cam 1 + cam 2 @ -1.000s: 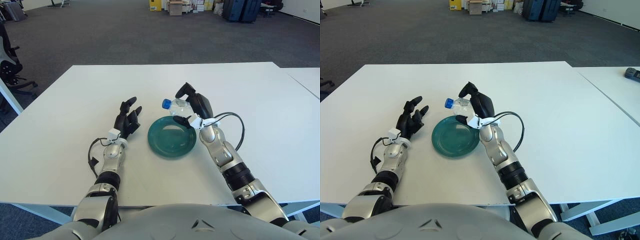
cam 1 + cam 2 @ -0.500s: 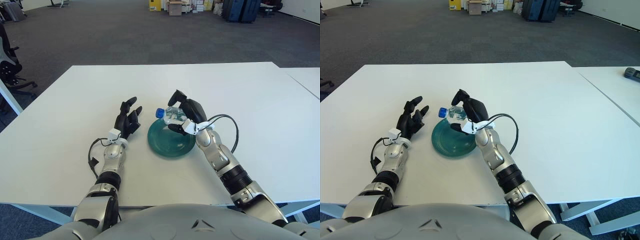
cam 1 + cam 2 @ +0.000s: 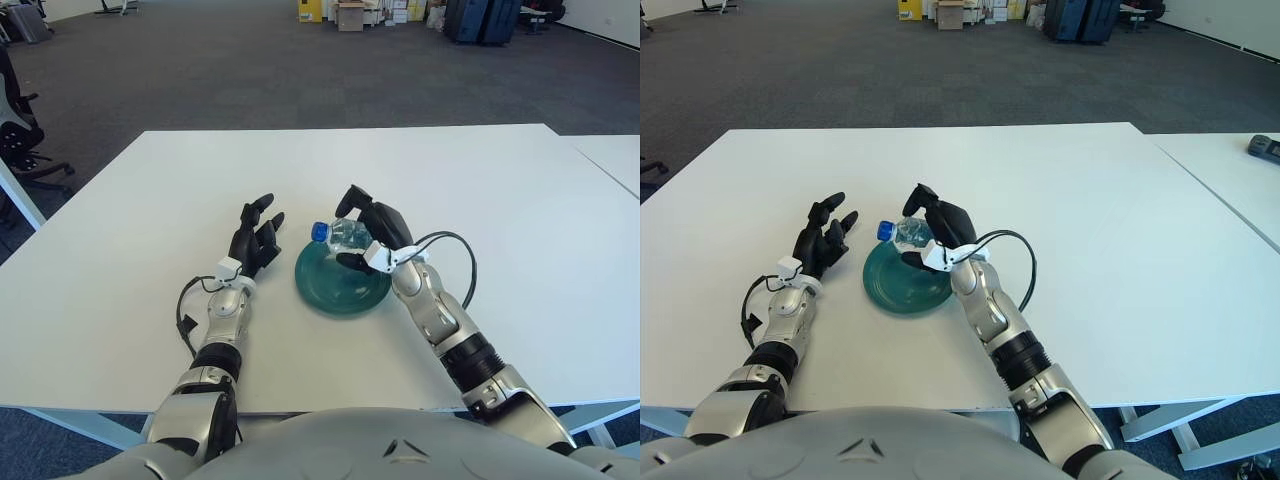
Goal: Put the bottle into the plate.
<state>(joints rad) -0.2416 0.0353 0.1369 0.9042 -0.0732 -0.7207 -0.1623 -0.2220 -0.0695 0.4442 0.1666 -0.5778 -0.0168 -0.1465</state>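
Right hand (image 3: 372,232) has swung in from the table's right-edge side; fingers wrapped on the bottle (image 3: 340,234), now lying sideways over the plate's (image 3: 340,290) far rim, mid-table. I'd say lower and release next. Left hand (image 3: 254,240) idle beside plate, fingers spread.

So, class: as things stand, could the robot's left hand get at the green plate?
Probably yes. The left hand is held open above the table just beside the green plate, with nothing lying between them. The right hand holds the bottle over the plate's far side, leaving the near left rim free.
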